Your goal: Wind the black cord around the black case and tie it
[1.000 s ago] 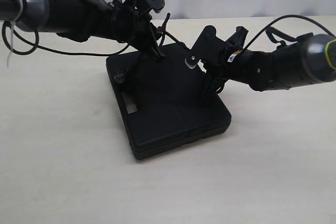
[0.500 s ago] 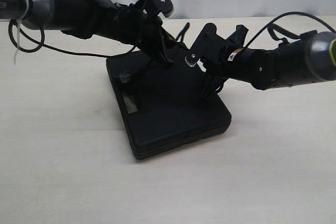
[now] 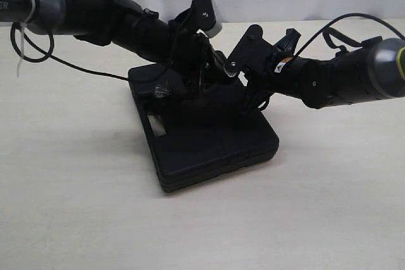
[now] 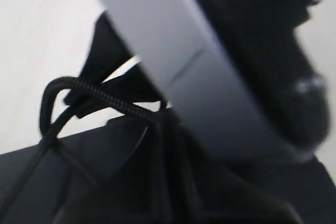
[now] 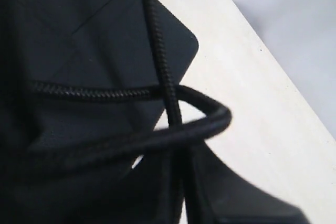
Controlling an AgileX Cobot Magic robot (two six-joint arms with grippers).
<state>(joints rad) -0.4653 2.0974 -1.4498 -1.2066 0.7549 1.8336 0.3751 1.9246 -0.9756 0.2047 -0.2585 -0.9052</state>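
Cord (image 5: 94, 93) was limp, braided, light; loop lay just ahead of right claw (image 3: 252, 100). Case (image 3: 215, 147) was rigid. Left claw (image 3: 193, 83) and right claw were closed; hold on cord unclear. Best pinched near loop.

The case (image 3: 215, 147) lies flat on the table (image 3: 76, 207), about mid-table. Over its far half stand the left gripper (image 3: 201, 79) and, just beside it on the right, the right gripper (image 3: 253, 100). The cord (image 5: 157, 51) runs over the case's top; its strands cross near a corner, where a loop juts past the edge.

black cord (image 5: 105, 94) cropped, black case (image 3: 215, 147) rear hidden
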